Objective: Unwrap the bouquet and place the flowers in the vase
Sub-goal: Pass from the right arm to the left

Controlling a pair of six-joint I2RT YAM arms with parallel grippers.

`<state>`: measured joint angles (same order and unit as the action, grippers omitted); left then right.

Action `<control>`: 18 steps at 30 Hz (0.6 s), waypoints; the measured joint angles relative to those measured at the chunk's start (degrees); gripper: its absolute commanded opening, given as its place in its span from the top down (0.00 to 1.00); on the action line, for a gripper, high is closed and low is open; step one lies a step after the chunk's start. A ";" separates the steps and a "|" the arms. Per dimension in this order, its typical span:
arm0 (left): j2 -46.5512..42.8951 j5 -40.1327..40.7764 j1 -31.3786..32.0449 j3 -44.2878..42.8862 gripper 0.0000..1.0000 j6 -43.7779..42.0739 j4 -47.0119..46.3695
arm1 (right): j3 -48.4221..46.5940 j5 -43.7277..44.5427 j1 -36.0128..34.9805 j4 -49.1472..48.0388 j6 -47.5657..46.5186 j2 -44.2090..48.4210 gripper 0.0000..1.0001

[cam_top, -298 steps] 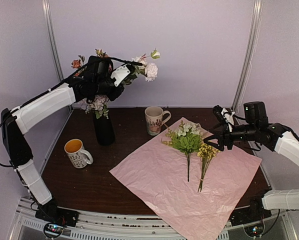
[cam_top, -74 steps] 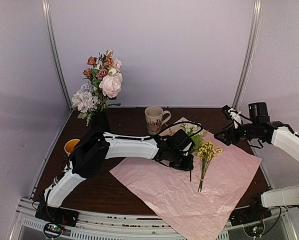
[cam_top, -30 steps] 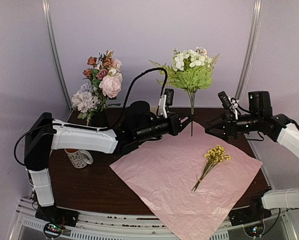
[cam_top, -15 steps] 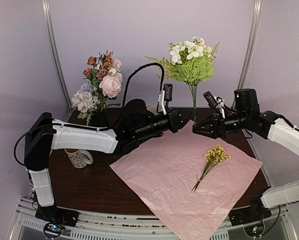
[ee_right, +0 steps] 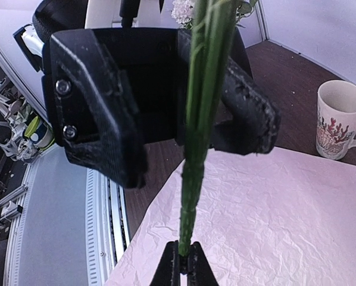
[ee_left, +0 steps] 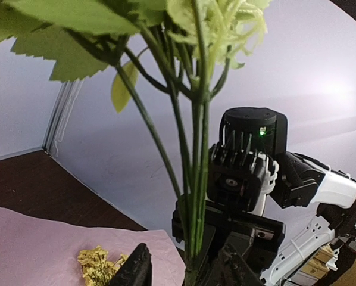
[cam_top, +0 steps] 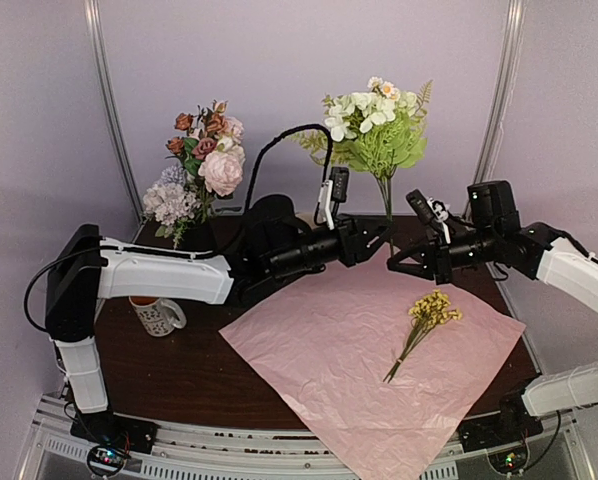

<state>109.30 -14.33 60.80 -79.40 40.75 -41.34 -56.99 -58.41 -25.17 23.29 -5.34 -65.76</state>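
Left gripper (cam_top: pixel 379 240): jaws apart, stems (ee_right: pixel 199 107) between.
Right gripper (ee_right: pixel 183 255): clenched on stem ends.
Why: apparent hand-over of white flowers (cam_top: pixel 371 108), mid-air.

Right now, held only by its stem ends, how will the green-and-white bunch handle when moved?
Likely top-heavy: the green-and-white bunch carries a wide leafy head far above the right gripper, shut low on the stems. They look thin yet stand straight, so fairly stiff but apt to sway.
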 measured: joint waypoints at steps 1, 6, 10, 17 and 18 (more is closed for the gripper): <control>-0.26 0.00 -0.02 -0.09 0.59 -0.57 1.03 | 0.13 0.22 -0.02 0.50 -0.57 0.09 1.00; -2.01 -0.02 -0.39 -1.01 0.58 -4.04 4.76 | 1.25 1.16 -0.17 2.27 -2.60 0.72 1.00; -2.95 0.24 -0.72 -3.17 0.57 -6.78 8.17 | 1.55 1.86 -0.24 3.37 -4.02 0.72 1.00; -2.91 3.19 -0.92 -9.53 0.60 -9.18 18.58 | 1.57 2.82 -0.52 4.00 -5.46 0.94 1.00; -2.91 3.93 -0.94 -10.32 0.61 -9.25 19.98 | 1.64 3.04 -0.59 4.00 -5.53 1.01 1.00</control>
<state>106.39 -10.39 59.86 -89.71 31.51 -21.37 -55.35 -55.37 -25.76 27.29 -10.87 -64.75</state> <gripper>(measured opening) 0.413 0.025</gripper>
